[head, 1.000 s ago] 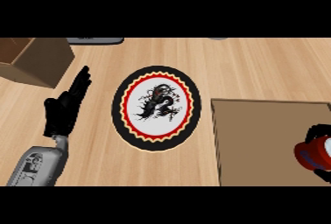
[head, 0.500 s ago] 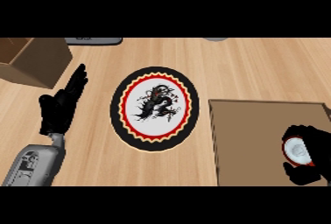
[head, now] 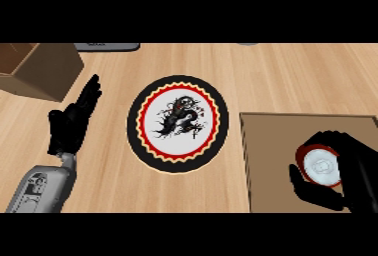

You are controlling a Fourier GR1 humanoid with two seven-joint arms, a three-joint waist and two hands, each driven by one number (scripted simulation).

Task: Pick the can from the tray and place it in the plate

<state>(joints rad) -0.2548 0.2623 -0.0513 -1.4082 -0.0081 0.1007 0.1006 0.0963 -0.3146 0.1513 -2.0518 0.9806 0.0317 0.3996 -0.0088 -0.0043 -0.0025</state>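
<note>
Your right hand (head: 347, 175) is curling around the can (head: 322, 166), with fingers on one side and the thumb on the other. The can is held above the brown tray (head: 273, 150), near the right edge of the view. You are looking down on its round white top with a red rim.

To do this step well, I think you should be keeping the can straight up as you are lifting it. Be raising it high enough to pass over the tray's edge. Then be carrying it left to the plate (head: 178, 124), which is lying just beside the tray on the worktop (head: 295, 75). Be aiming for the white middle with the dark picture.

Your left hand (head: 70, 122) is resting open, holding nothing, with fingers straight, left of the plate.

Counting things: one can, one tray, one plate, one cardboard box (head: 37, 70) at the top left, and two hands.
</note>
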